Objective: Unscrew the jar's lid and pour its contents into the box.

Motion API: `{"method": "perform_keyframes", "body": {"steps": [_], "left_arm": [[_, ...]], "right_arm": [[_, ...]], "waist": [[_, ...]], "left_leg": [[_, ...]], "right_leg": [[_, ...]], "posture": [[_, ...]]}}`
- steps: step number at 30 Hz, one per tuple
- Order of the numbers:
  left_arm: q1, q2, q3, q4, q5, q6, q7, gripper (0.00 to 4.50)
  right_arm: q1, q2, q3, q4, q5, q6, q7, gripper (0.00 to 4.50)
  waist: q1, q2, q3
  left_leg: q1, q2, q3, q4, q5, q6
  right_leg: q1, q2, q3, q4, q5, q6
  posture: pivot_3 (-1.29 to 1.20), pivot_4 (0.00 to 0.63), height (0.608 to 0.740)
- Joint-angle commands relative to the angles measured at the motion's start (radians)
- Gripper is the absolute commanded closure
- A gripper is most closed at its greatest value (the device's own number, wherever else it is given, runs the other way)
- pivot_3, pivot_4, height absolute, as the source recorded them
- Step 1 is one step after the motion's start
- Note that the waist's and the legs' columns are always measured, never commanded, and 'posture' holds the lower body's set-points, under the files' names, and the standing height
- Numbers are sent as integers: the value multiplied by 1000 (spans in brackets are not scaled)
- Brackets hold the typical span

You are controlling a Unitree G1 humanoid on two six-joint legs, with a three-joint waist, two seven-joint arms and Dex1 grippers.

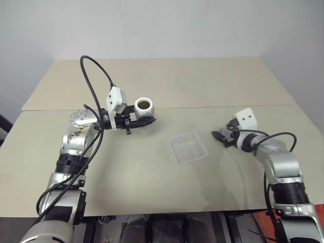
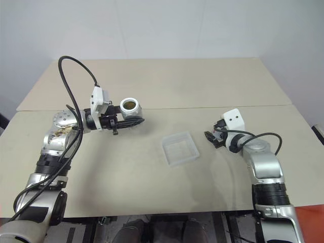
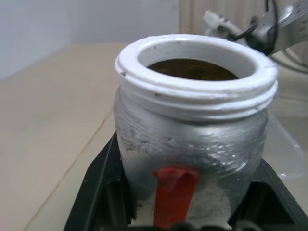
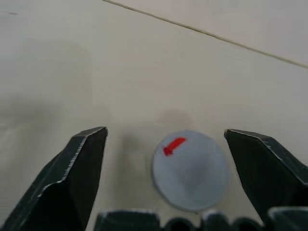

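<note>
While the left gripper (image 1: 144, 121) holds the jar (image 1: 144, 106) upright above the left of the bench (image 1: 152, 86), jaws clamped on its body, mouth open.

Head views: box (image 1: 188, 148), clear, mid-bench, apart from both arms. Right gripper (image 2: 209, 136) low at right, just beyond the box.

Left wrist view: jar's threaded white rim bare; contents (image 3: 192, 69) brown, sitting near the top; red stripe between the jaws.

Right wrist view: lid (image 4: 191, 170) flat on the bench, red mark up, lying between spread jaws that touch nothing.

Step in hand, judged: pouring. Carry the jar over the box's centre before tipping; tilt slowly, mouth low, so pellets don't bounce out.
</note>
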Motion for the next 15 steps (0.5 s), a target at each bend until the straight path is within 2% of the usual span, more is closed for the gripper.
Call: {"method": "perform_keyframes", "body": {"steps": [1,4,6,10,11,12,15], "left_arm": [[-48,-23,-38,8,117,-137,110,2570],[-74,-68,-98,60,260,-309,241,2570],[-118,-98,-172,143,444,-495,419,2570],[-276,-73,-359,312,847,-894,782,2570],[-312,-69,-390,342,916,-943,858,2570],[-367,-47,-454,357,1051,-988,983,2570],[-515,-10,-642,378,1408,-974,1357,2570]], "right_arm": [[10,-79,-99,-161,132,36,143,31],[18,-112,-182,-254,291,94,242,31],[38,-136,-203,-284,349,117,289,31],[83,-186,-212,-322,404,137,338,31],[87,-194,-212,-324,409,139,340,31],[88,-202,-214,-325,420,145,342,31],[88,-231,-224,-337,458,165,361,31]], "waist": [[6,0,0],[14,0,0],[20,0,0],[31,-1,0],[34,-1,0],[37,-1,0],[40,-1,0]], "left_leg": [[0,0,0,0,0,0],[0,0,-1,0,0,0],[1,0,-2,0,0,1],[0,-1,-2,0,-1,2],[-1,-1,-2,0,-1,2],[-1,-1,-2,0,-1,2],[-2,-1,-2,-1,-1,2]], "right_leg": [[1,0,-1,-1,0,0],[2,0,-1,-2,0,0],[3,0,-2,-3,0,0],[4,0,-3,-5,1,0],[3,0,-3,-5,2,0],[3,0,-3,-6,2,0],[2,0,-3,-6,2,0]], "posture": [[0,150,740],[0,150,740],[0,150,740],[0,150,740],[0,150,740],[0,150,740],[0,150,740]]}}
